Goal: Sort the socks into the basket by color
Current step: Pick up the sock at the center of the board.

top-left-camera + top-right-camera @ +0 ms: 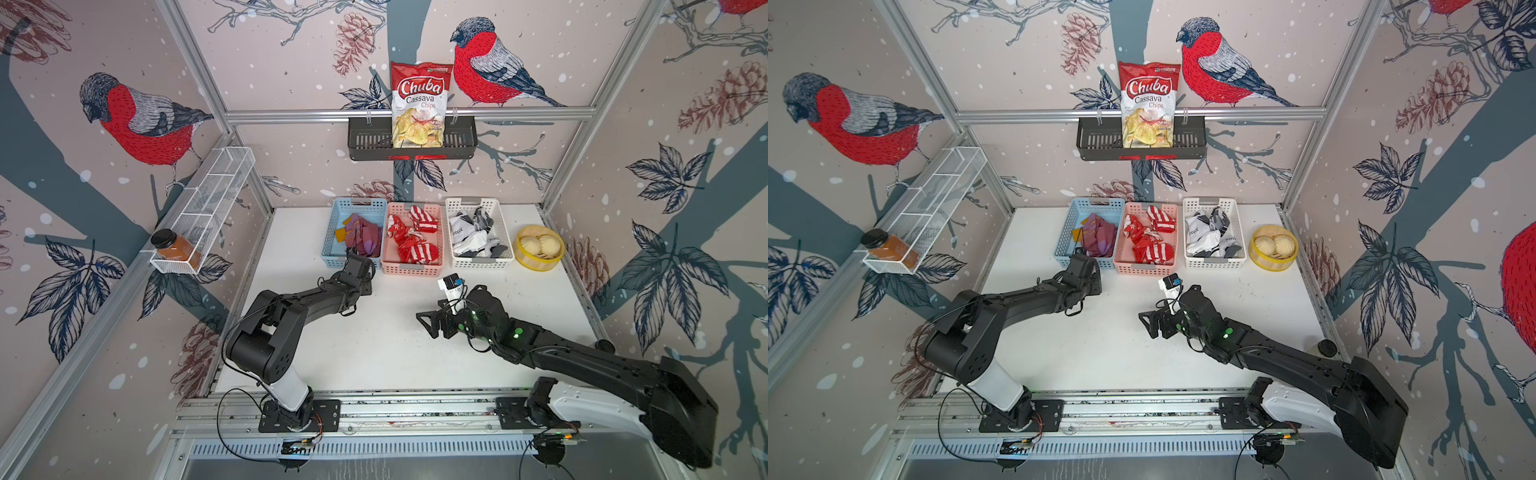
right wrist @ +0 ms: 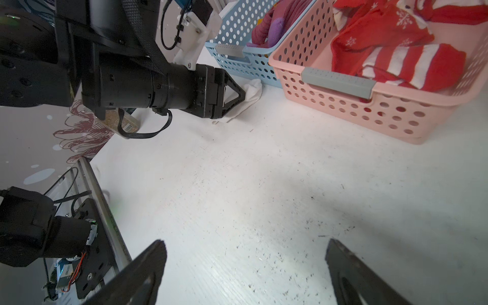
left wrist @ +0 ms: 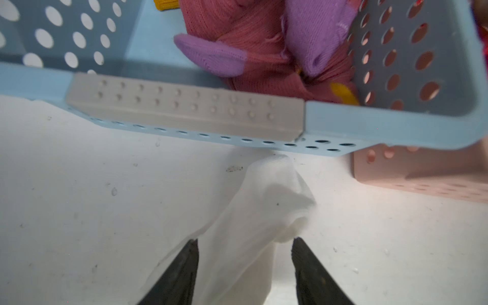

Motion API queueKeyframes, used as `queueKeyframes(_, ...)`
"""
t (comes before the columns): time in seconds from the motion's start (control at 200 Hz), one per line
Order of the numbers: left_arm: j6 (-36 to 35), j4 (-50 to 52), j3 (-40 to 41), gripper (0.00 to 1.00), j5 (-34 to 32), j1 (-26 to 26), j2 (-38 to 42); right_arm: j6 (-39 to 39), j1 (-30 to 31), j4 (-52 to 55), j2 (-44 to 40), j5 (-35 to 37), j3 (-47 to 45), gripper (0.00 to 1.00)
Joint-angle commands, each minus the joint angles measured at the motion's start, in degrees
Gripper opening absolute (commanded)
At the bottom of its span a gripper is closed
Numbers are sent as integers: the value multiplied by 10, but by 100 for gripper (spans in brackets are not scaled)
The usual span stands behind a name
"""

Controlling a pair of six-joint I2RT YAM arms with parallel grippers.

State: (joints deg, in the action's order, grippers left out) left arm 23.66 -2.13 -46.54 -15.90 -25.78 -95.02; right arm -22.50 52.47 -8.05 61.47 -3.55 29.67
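Closest to the lens in both top views is the right arm (image 1: 623,370), coming in from the lower right corner. Its right gripper (image 1: 426,324) sits mid-frame over the bare white table (image 1: 374,353), claw spread wide and released, nothing between the fingers.

The left gripper (image 3: 244,241) is up by the near edge of the blue basket (image 1: 332,232), just left of center. One plain white sock (image 3: 264,200) lies on the table right against that basket, and the two fingers straddle it. Honestly can't tell if they've pinched it or are just around it.

Three baskets in a row across the middle:
- blue, holding the maroon-purple socks (image 1: 365,237) with mustard bits
- the pink basket (image 1: 411,270), holding the red-and-white socks (image 1: 415,245)
- the white basket (image 1: 478,262), holding the white-and-black socks (image 1: 473,235)

The piles are too bunched to count.

Other stuff: one yellow steamer (image 1: 536,264) with two buns (image 1: 530,245) right of the baskets, one Chuba cassava chips bag (image 1: 419,104) in a black wall basket (image 1: 365,141) at top center, and one jar (image 1: 174,247) on the wire shelf (image 1: 220,183) at left.
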Motion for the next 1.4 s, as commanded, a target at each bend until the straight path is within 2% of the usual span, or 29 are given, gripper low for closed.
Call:
queueKeyframes(0.0,-10,4,-9,51,-10,0,-9,-7,1,-7,-6,14,2,96)
queueKeyframes(0.425,-10,6,-7,41,-4,0,-30,-12,0,1,-28,25,0,96)
queueKeyframes(0.635,-14,7,-7,13,13,1,-31,-14,0,0,-42,34,-7,96)
queueKeyframes(0.78,-15,9,-1,0,25,-1,-24,-17,-3,-1,-53,45,-13,96)
queueKeyframes(0.936,-17,29,1,0,17,-16,-2,-22,-8,-4,-67,49,-20,96)
queueKeyframes(1.166,-18,84,-25,0,-17,-79,43,-26,-16,-2,-88,61,-24,96)
queueKeyframes(1.391,-29,93,-61,0,12,-121,90,-38,-36,11,-132,79,-33,97)
